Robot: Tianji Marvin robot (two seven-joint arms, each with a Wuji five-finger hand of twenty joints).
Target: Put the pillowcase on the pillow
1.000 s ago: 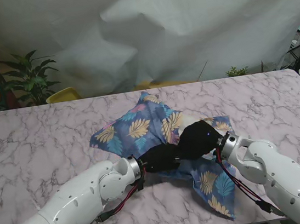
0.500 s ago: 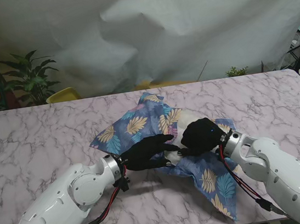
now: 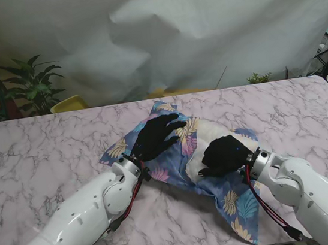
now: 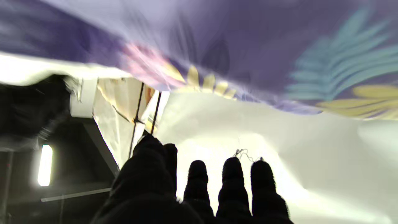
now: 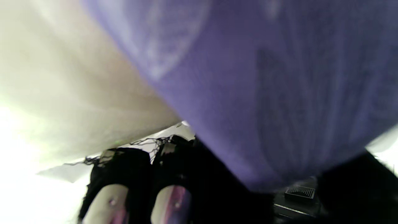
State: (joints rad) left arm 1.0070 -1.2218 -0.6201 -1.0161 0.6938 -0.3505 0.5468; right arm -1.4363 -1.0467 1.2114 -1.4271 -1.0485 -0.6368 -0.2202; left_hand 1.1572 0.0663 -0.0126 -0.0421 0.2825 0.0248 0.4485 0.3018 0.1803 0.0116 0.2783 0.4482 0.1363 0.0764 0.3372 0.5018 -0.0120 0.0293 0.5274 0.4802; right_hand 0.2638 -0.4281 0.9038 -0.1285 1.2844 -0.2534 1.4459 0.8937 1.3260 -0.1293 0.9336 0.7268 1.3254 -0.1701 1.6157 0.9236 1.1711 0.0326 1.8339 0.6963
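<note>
I see my left hand (image 3: 157, 136) open in the air above the pillowcase (image 3: 155, 145), gripping nothing; right hand (image 3: 223, 156) pinches its open edge beside the pillow (image 3: 217, 132); bare tabletop (image 3: 47, 150) towards both side edges.

Both arms are showing glossy white, rounded shells with dark rings at the wrists. Red and black cables are running along each forearm. Black fabric gloves are covering the left robot hand (image 3: 157, 136) and right robot hand (image 3: 223, 156).
</note>
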